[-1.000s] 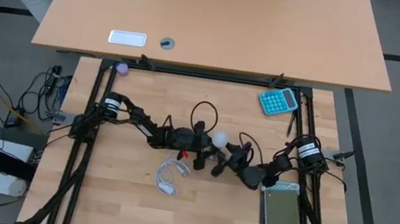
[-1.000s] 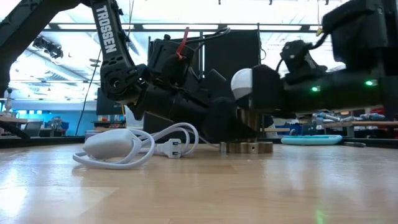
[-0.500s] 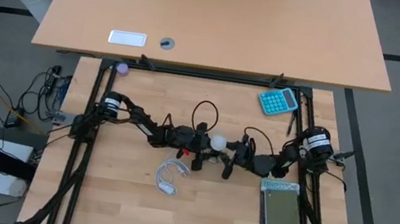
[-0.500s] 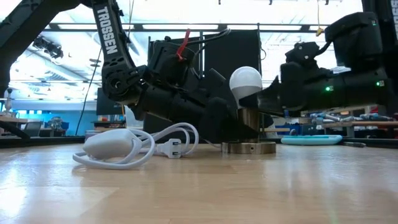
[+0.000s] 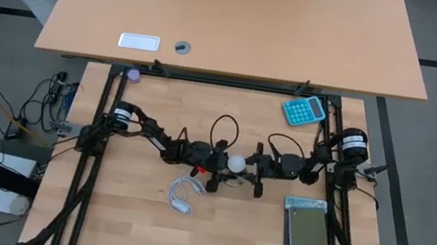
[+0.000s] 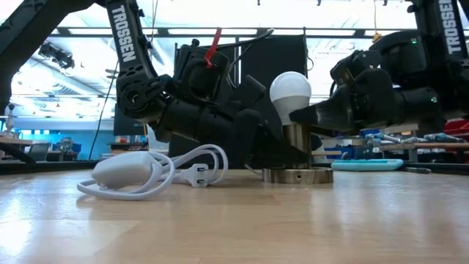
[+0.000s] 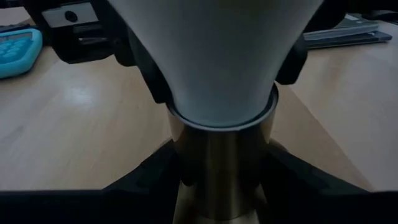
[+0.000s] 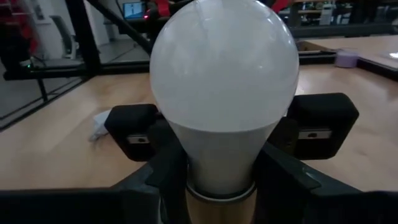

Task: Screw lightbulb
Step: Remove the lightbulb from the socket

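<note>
since a second ago the right gripper (image 5: 257,169) has swung around the lightbulb (image 5: 235,163) and still clasps its neck, while the left gripper (image 5: 221,163) stays clenched on the brass socket (image 6: 297,155) beneath it. the bulb stands upright mid-table, with bare wood toward the front edge; the white cable (image 5: 186,193) lies near, the teal calculator (image 5: 303,110) well apart. only the low view shows the socket's round base resting on the table (image 6: 234,220).
</note>
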You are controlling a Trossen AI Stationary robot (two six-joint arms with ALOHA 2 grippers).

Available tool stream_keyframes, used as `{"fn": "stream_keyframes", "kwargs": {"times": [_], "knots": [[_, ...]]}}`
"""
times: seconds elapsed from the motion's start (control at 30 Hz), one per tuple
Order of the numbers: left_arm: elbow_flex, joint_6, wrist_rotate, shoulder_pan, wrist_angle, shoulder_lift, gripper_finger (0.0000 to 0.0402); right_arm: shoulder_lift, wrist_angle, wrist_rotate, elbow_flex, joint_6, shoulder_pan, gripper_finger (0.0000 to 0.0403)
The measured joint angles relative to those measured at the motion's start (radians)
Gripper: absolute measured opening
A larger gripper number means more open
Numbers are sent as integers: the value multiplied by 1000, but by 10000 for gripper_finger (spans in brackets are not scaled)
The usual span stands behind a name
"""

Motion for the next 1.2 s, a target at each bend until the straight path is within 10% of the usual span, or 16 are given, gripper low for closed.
{"fn": "stream_keyframes", "kwargs": {"times": [0.93, 1.2], "knots": [[1, 16, -78, -3, -29, -53, 195, -191, -179, 220, -53, 59, 60, 293], [1, 10, -17, 3, -61, -100, 195, -302, -383, 505, 23, 102, 182, 288]]}}
